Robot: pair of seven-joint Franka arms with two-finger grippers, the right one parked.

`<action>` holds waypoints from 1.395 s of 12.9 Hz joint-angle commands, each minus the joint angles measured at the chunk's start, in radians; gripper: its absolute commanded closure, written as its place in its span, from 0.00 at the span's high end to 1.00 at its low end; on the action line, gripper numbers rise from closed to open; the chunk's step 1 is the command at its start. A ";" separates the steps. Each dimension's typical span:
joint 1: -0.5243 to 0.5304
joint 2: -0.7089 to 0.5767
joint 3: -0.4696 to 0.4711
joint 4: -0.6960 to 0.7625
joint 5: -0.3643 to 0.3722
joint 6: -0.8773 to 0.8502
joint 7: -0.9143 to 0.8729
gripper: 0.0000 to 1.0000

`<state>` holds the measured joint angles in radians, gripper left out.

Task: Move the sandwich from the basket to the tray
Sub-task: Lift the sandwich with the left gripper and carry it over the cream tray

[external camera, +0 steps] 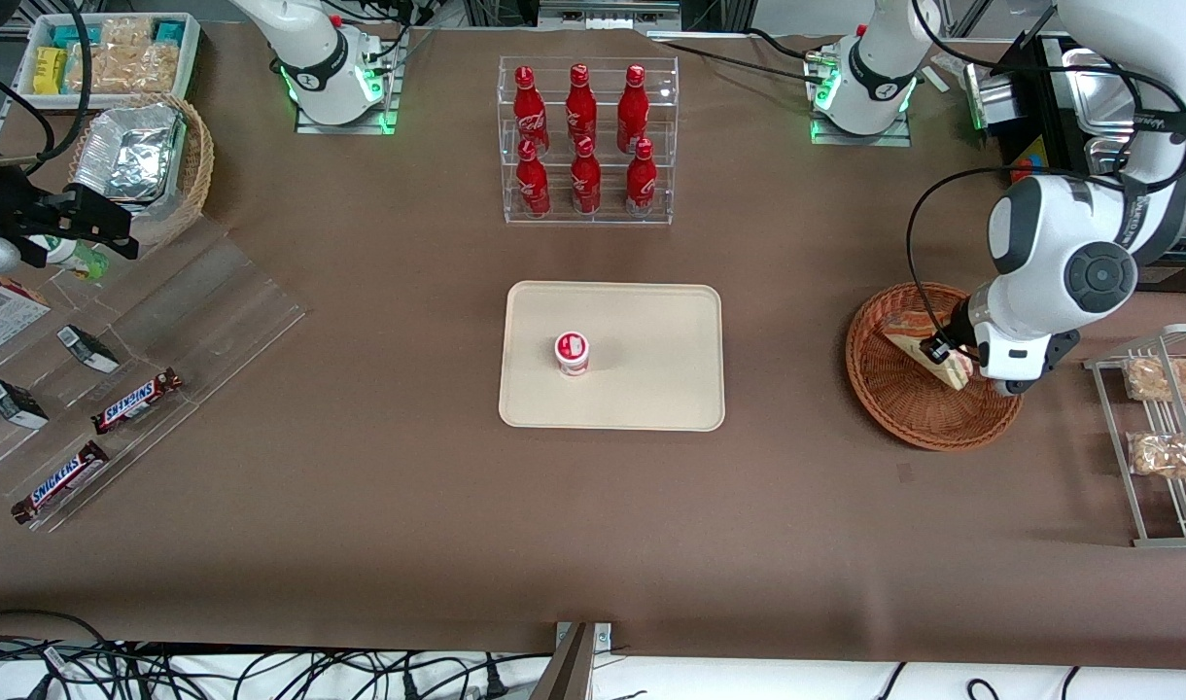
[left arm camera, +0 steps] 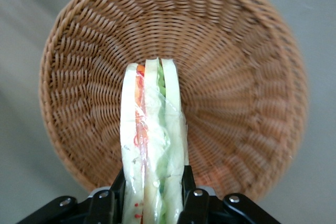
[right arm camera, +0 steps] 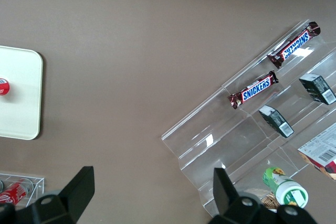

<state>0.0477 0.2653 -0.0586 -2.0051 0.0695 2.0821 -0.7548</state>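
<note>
Wicker basket, claw clamped on sandwich above its floor, rim clear all round, tray mostly bare.

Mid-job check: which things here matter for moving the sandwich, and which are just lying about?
In the job:
sandwich, clamped by the gripper over the basket
basket
tray

Lying about:
small cup on the tray
red bottles in their rack
Snickers bars
bagged snacks
</note>
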 commanded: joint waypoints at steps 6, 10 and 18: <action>-0.003 -0.003 -0.191 0.222 0.027 -0.279 0.025 0.44; -0.101 0.072 -0.285 0.293 0.030 -0.304 -0.015 0.44; -0.320 0.149 -0.297 0.290 0.036 -0.166 0.057 0.44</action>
<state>-0.2280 0.3825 -0.3577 -1.7449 0.0867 1.8927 -0.6783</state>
